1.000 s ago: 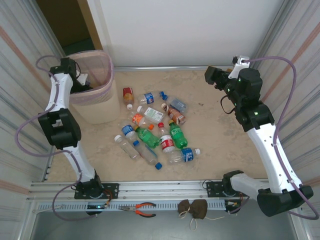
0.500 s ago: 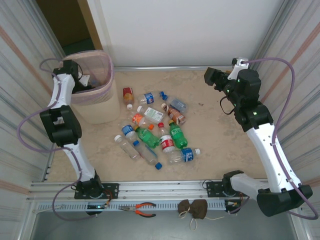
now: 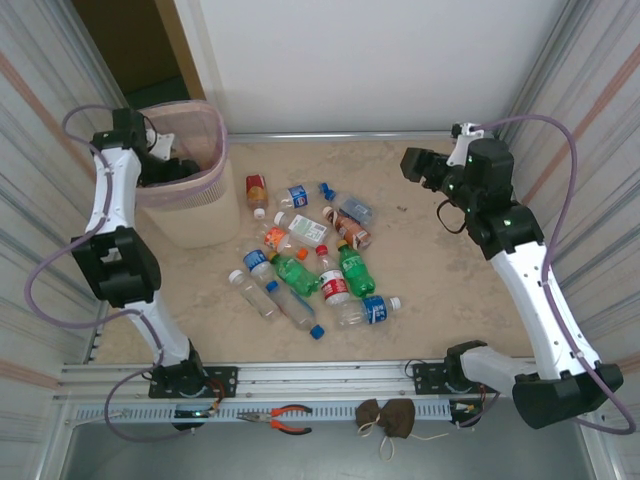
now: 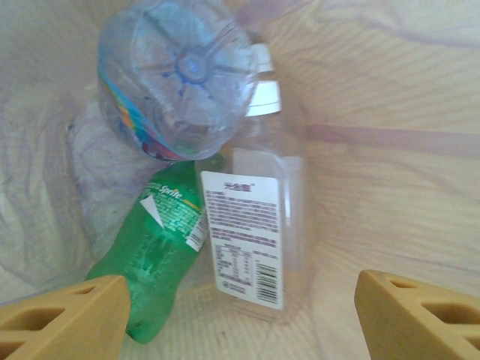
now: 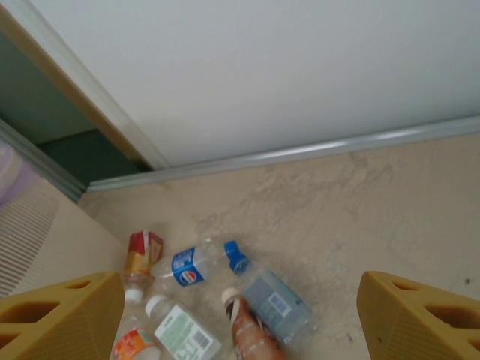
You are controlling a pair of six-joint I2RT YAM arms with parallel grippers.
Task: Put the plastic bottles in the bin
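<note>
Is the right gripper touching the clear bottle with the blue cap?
Apart. The top view shows the right gripper held off to the side, with a plain stretch of bare table between it and the clear bottle with the blue cap.

Overhead; left wrist seemingly inside bin (image 4: 390, 97)

Clearance on the table
Bare table (image 3: 430, 285) lay open centre right; plastic bottles (image 3: 297, 273) crowded centre; bin (image 3: 192, 218) blocked upper left.
</note>
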